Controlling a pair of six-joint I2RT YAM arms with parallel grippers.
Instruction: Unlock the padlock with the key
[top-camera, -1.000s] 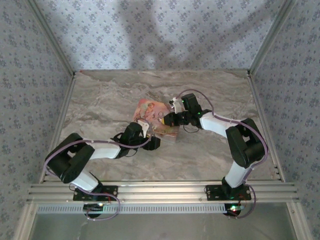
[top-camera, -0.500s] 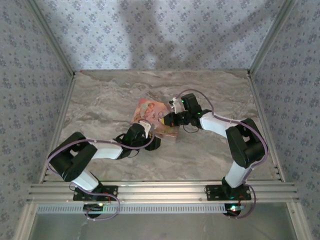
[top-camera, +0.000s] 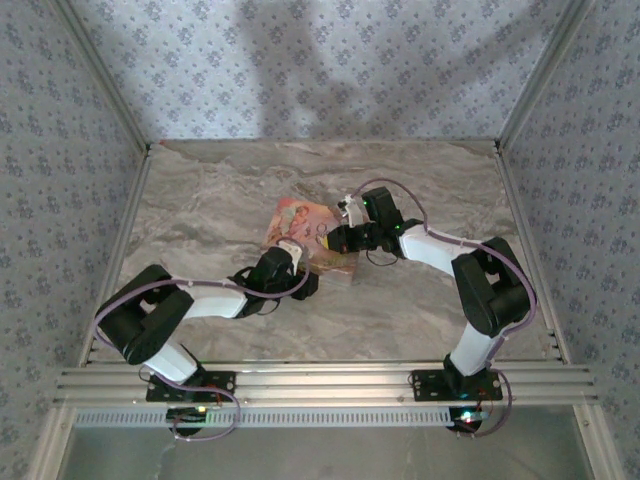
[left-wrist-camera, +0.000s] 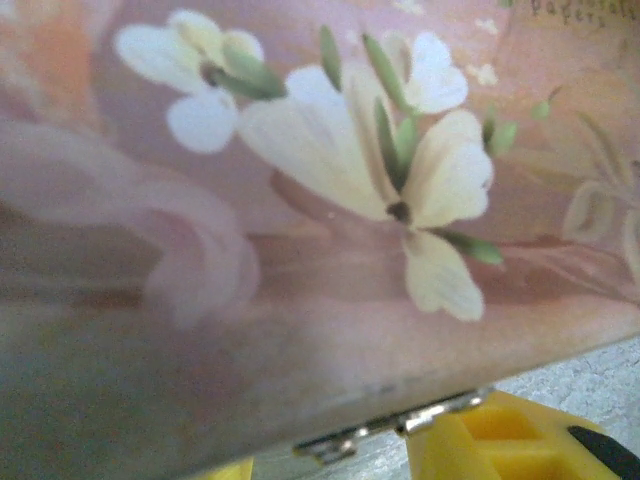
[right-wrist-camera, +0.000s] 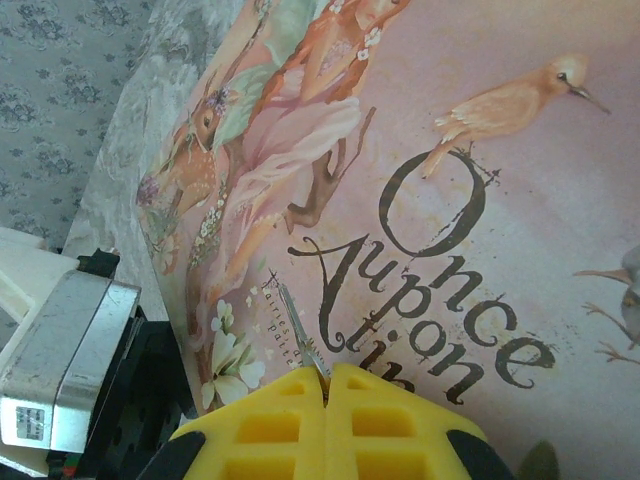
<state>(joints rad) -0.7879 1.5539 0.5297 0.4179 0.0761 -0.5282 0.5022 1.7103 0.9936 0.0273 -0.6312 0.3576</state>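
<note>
A flat pink-orange illustrated box (top-camera: 295, 222) lies mid-table. The padlock is hidden. My right gripper (right-wrist-camera: 327, 372) hovers over the box lid (right-wrist-camera: 480, 200), shut on the key (right-wrist-camera: 298, 325). The key's thin silver blade sticks out from between the yellow fingertips toward the lid's near-left corner. My left gripper (top-camera: 298, 262) is pressed up to the box's near side (left-wrist-camera: 330, 200), painted with white flowers. Its yellow fingers (left-wrist-camera: 500, 440) stand apart, either side of a small silver clasp (left-wrist-camera: 380, 430) on the box's lower edge.
The marble table (top-camera: 200, 200) is walled by patterned panels at left, back and right. The two arms meet at the box. My left arm's silver wrist block (right-wrist-camera: 60, 360) sits close beside the box's left edge.
The left gripper's jaws have narrowed while it edged closer against the box's near side. The right gripper and the key have stayed put.
</note>
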